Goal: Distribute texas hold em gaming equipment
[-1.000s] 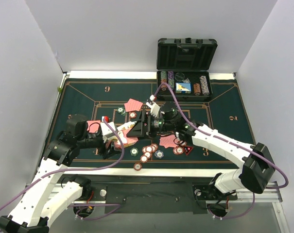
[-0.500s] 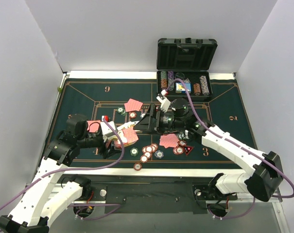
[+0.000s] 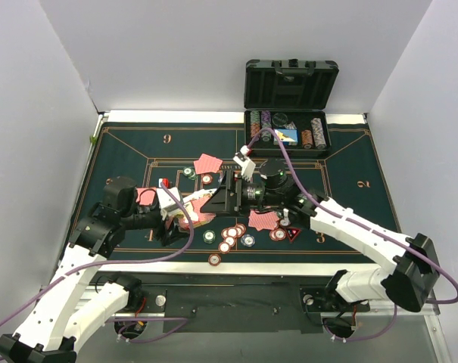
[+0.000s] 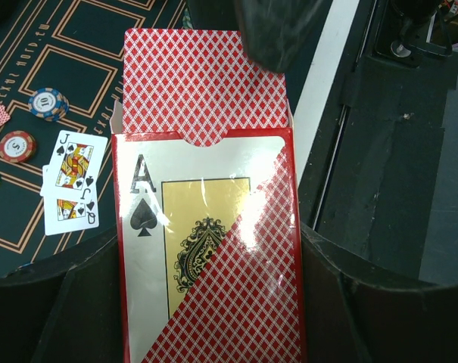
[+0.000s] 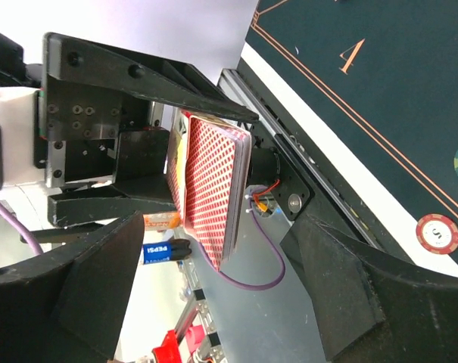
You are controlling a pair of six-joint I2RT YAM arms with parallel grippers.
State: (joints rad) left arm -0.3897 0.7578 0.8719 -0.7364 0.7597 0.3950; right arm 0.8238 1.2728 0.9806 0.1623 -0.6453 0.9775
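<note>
Swinging back from nearer the open black hard plastic case (image 3: 288,128), the right gripper (image 3: 216,195) now sits close against the red diamond-patterned cardboard card box (image 3: 197,215), which the left gripper (image 3: 179,213) has kept in the same spot.

From the left wrist, the left gripper (image 4: 210,236) is clamped on the card box (image 4: 213,287), one finger on each long side, the ace-of-spades face towards the camera. A pink-red-backed deck of playing cards (image 4: 202,83) sticks out of the box's open end.

From the right wrist, the right gripper (image 5: 221,227) stands wide, its fingers apart on either side of the deck (image 5: 213,189) with a gap on each side. Whether a fingertip touches the cards I cannot tell.

Beside the card box on the dark green felt mat with orange lines (image 3: 138,151) lies a face-up jack of spades (image 4: 73,181). A cluster of small round stripe-edged poker chips (image 3: 232,233) lies to the right of the card box. Face-down cards (image 3: 208,162) lie beyond it.
</note>
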